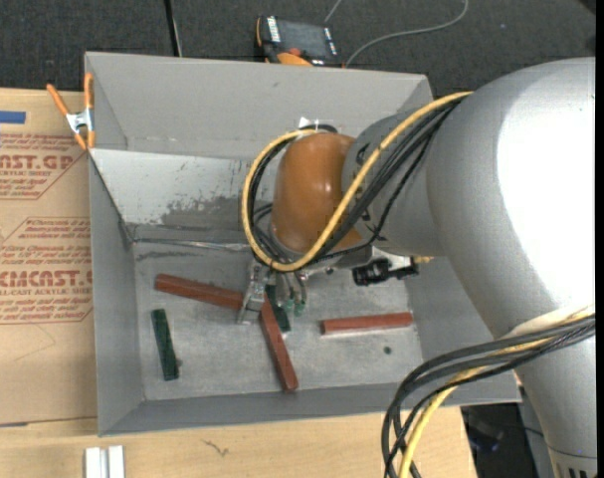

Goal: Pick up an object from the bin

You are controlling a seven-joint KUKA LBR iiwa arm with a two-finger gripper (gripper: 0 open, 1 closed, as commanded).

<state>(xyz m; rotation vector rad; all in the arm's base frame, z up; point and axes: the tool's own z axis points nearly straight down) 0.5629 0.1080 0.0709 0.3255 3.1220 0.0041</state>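
One reddish-brown stick point(280, 355) is lying slantwise on the floor of the bin point(214, 358), its upper end under the gripper point(272, 302), whose claw I cannot tell spread or pinched, with a second stick point(195, 291) just left, a third stick point(366, 323) apart at right and a green bar point(164, 345) far left.

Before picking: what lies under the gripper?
Under the gripper lie ends of the left brown stick and the slanted brown stick; whether they touch is hidden.
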